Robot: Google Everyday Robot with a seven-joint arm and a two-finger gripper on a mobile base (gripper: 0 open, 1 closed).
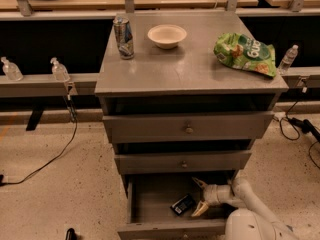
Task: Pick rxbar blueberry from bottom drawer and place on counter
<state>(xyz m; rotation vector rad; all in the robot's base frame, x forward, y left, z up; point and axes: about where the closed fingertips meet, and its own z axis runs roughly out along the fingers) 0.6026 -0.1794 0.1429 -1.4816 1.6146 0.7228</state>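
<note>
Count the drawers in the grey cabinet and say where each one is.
3, stacked: top drawer, middle drawer below it, and the bottom drawer pulled open, with the gripper inside it, fingers open beside the rxbar blueberry. None seems hidden.
</note>
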